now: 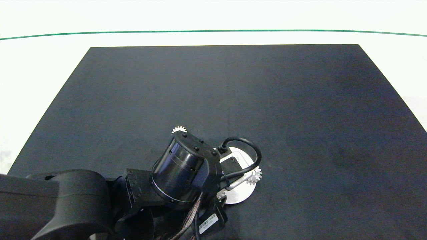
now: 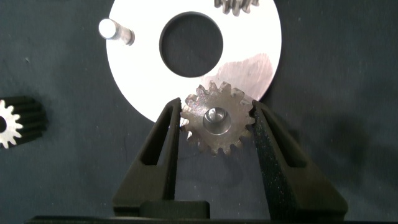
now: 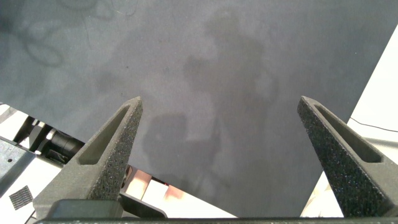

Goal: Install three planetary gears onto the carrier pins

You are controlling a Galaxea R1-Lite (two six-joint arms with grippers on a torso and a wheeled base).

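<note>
While the left gripper (image 2: 216, 121) clasps it, the toothed gear (image 2: 217, 118) looks dull grey.

Dark mat (image 1: 233, 100) spread flat over a white table (image 1: 40, 66). Thin green line (image 1: 213, 31) across the far side of the table. Bright, even light.

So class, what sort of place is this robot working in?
Probably a robotics test bench: a bare black mat on a white table, and small silvery metal gears beside a flat white pinned disc.
</note>
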